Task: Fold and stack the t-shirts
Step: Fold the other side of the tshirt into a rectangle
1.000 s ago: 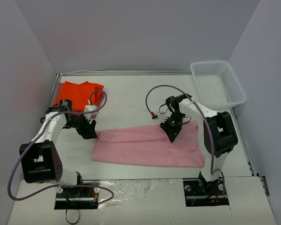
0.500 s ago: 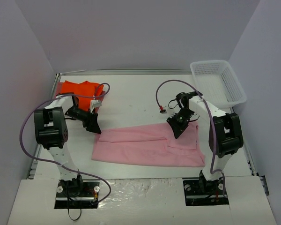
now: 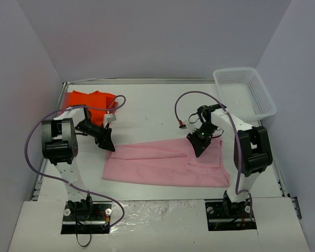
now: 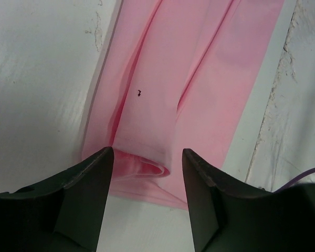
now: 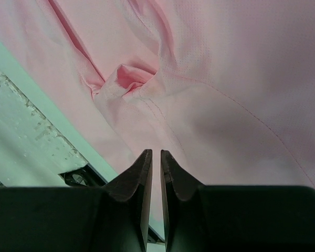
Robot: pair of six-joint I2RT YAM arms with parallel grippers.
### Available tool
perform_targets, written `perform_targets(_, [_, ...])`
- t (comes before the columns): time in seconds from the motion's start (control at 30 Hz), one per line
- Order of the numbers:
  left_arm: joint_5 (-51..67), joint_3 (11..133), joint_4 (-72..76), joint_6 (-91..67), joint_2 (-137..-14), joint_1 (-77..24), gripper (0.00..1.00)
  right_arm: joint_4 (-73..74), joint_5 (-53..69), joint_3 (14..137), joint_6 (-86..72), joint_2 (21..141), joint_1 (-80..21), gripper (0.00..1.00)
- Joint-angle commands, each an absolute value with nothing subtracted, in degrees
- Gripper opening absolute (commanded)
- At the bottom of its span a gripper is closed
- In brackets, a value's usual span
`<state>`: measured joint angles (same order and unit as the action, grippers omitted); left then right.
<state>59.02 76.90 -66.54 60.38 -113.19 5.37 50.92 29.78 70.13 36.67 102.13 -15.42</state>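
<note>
Here, pink t-shirt point(image 4: 163, 79), left end effector point(image 4: 147, 157) spread — over its edge

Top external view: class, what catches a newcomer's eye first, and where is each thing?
A long light pink t-shirt lies flattened across the middle of the table, the open left claw at its left end and the shut right claw over its right part. A bright orange t-shirt sits at the far left corner, and a white mesh basket at the far right.
</note>
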Motion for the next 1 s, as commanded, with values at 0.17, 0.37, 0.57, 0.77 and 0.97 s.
perform_targets(0.17, [59.5,77.25,-64.25,58.71,-113.38,3.25,0.45,52.65,31.29,69.78,37.44,103.62,-15.56,0.09])
perform_targets(0.37, [59.76,78.57,-65.13,58.53,-114.52,2.2,0.11,52.56,31.2,69.7,37.44,104.15,-15.56,0.09])
perform_targets(0.57, [60.2,80.42,-66.97,58.8,-114.44,2.28,0.02,52.47,31.29,69.7,37.44,104.5,-15.56,0.08])
perform_targets(0.77, [59.68,81.47,-63.55,54.06,-109.78,2.2,0.02,52.47,31.38,69.7,37.44,104.94,-15.56,0.08])
perform_targets(0.97, [57.22,83.58,-59.51,48.87,-104.68,2.11,0.02,52.38,31.46,69.79,37.62,105.21,-15.56,0.07])
